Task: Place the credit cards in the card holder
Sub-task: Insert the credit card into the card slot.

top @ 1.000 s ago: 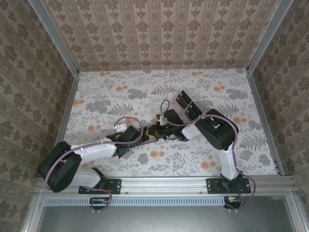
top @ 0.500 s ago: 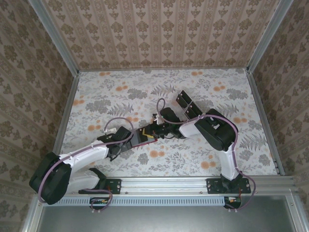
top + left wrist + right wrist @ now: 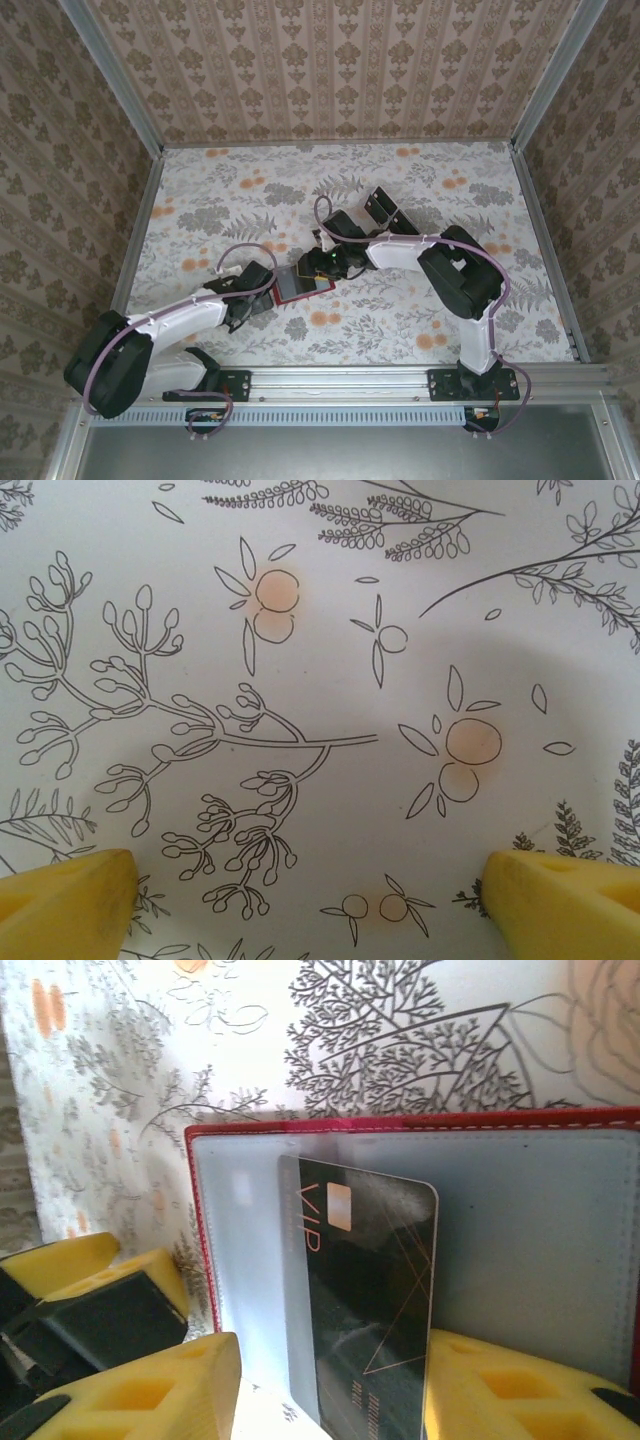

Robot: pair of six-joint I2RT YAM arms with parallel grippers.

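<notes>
Floral table (image 3: 450,180) first. The right arm (image 3: 455,275) sweeps in from 5 o'clock and bends across toward the middle, while the left arm (image 3: 175,318) lies low from 7 o'clock, pointing the same way.

The left gripper (image 3: 310,905) hangs over bare cloth, yellow fingers spread wide with nothing between them. The right gripper (image 3: 335,1370) has its jaws parted, astride the near end of a card: the finger on one side stands clear of it, the other sits right at its edge, so that's no pinch.

The wallet (image 3: 540,1220) lies open on the cloth, just 8 o'clock of table centre, red rim up, grey lining showing.

The black VIP card (image 3: 370,1280) lies flat on that lining, one long edge under a clear pocket.

More black cards (image 3: 382,207) wait at 1 o'clock of the wallet, close together.
</notes>
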